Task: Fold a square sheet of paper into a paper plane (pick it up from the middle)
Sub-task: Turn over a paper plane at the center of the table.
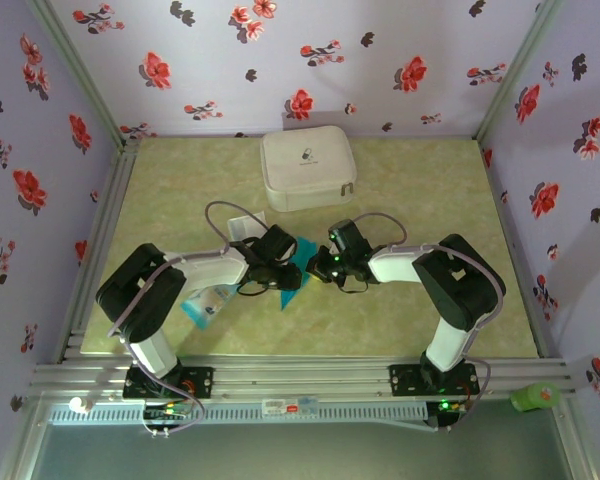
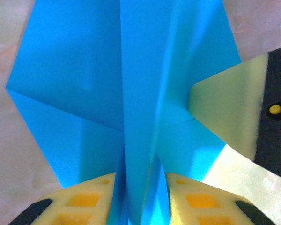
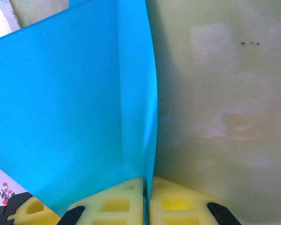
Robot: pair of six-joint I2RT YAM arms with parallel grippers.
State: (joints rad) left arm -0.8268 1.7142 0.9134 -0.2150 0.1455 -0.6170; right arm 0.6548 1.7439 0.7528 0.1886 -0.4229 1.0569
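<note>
At the near rail (image 1: 300,378), your left arm (image 1: 195,268) and right arm (image 1: 410,262) reach inward and meet over the middle of the table (image 1: 400,330). Just beside the left arm lies a packet (image 1: 208,303), its print too small to read. Next, the paper (image 1: 302,262): from above, the two heads cover most of it, and you get just a blue sliver between them. Left gripper (image 2: 140,190): part open around a raised ridge of the paper, creased flaps spreading either side. The ridge's near end is cut off by the frame. At that view's right, the other arm's pale pad (image 2: 220,108) meets the paper. Right gripper (image 3: 145,194): clamped tight on an upright blue fold that runs down into the seam; how deep, you can't tell. Farthest back, a white case (image 1: 307,168) sits well apart.
</note>
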